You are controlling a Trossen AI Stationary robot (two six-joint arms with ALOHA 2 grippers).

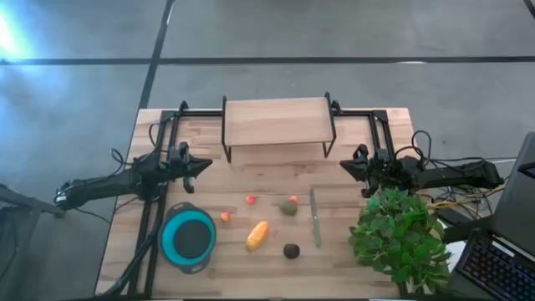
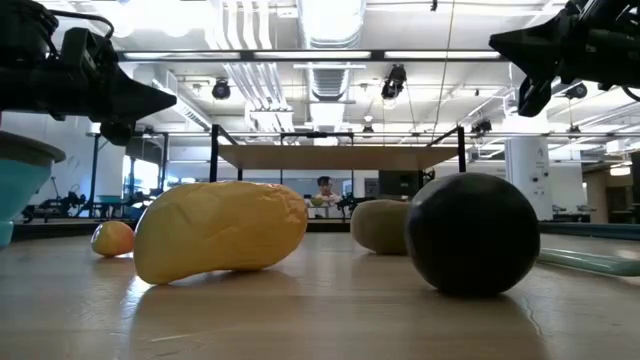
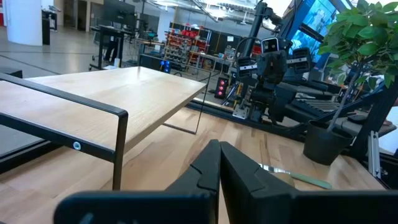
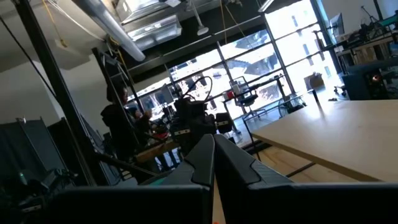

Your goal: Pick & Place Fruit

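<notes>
The fruit lie on the table's near middle: a yellow-orange oblong piece, an olive-green piece with a small red piece just behind it, a dark round piece, a tiny red one and a tiny orange one. My left gripper is shut and empty, held above the table's left side. My right gripper is shut and empty, above the right side. Both point toward the table's middle.
A teal bowl stands at the near left. A wooden shelf on a black frame stands at the far middle. A knife with a pale green handle lies right of the fruit. A leafy potted plant fills the near right corner.
</notes>
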